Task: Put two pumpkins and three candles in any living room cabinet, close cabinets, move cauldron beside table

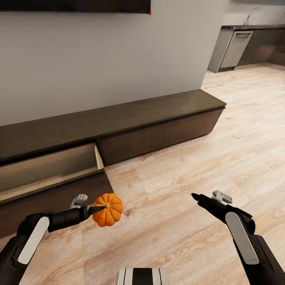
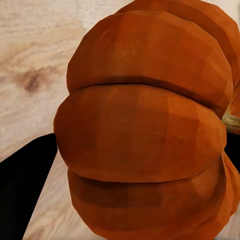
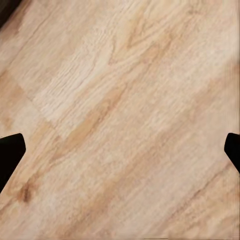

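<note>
A bright orange ribbed pumpkin (image 1: 109, 210) hangs above the wood floor with my left gripper (image 1: 99, 208) shut on it by the stem side. In the left wrist view the pumpkin (image 2: 145, 130) looms close, and one black fingertip (image 2: 22, 190) pokes out beside it. The long, low, dark brown cabinet (image 1: 158, 132) runs along the pale wall. Its left drawer (image 1: 51, 168) is pulled open with a tan inside that looks bare, just beyond the pumpkin. My right gripper (image 1: 195, 196) is open over bare floor, its fingertips (image 3: 10, 150) wide apart. The candles and cauldron are out of view.
A black TV (image 1: 79, 4) hangs on the wall above the cabinet. Grey kitchen units (image 1: 237, 47) stand at the far right beyond the wall's corner. Light plank floor (image 1: 178, 178) spreads in front of the cabinet and to the right.
</note>
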Available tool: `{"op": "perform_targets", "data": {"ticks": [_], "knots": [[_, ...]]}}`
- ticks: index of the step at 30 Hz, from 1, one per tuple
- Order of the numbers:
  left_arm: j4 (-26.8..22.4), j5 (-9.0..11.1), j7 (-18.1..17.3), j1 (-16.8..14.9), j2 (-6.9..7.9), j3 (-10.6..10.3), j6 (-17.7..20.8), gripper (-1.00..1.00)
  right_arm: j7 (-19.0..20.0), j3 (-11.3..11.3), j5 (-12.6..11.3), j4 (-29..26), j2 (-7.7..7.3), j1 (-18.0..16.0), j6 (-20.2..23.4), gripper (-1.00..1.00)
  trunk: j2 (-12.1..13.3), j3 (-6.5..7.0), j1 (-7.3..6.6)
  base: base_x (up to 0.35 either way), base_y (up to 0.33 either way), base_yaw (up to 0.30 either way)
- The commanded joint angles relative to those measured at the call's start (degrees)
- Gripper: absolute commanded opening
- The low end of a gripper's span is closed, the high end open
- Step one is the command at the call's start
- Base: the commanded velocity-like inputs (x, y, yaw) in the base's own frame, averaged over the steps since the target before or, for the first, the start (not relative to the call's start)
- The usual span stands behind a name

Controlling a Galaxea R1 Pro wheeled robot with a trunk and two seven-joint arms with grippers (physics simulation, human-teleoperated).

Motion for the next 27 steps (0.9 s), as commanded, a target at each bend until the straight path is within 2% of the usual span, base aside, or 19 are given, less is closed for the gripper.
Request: {"op": "perform_targets", "data": {"ticks": [1, 6, 11, 27], "knots": [[-0.02, -0.18, -0.28, -0.03, -0.01, 0.05, 0.3, -1.0, -1.43, 0.53, -0.62, -0.24, 0.38, -0.02, 0.39, 1.0, 0.0, 0.19, -0.03, -0.002, 0.0, 0.0], [-0.02, -0.25, -0.28, -0.04, -0.01, 0.02, 0.3, -1.0, -3.3, 1.67, -0.65, -1.28, 1.89, -0.01, 1.76, 1.0, 0.07, 1.29, -0.16, 0.0, 0.0, 0.0], [-0.02, -0.22, -0.28, -0.02, -0.01, -0.05, 0.3, -1.0, -3.39, 1.67, -0.71, -1.32, 2.05, -0.01, 1.91, 1.0, 0.13, 2.4, -0.29, 0.0, 0.0, -0.143], [-0.02, -0.18, -0.37, 0.05, -0.01, -0.16, 0.3, -1.0, -3.38, 1.39, -0.81, -0.96, 2.07, -0.01, 1.86, 1.0, 0.13, 2.4, -0.29, 0.0, 0.0, -0.274]]}}
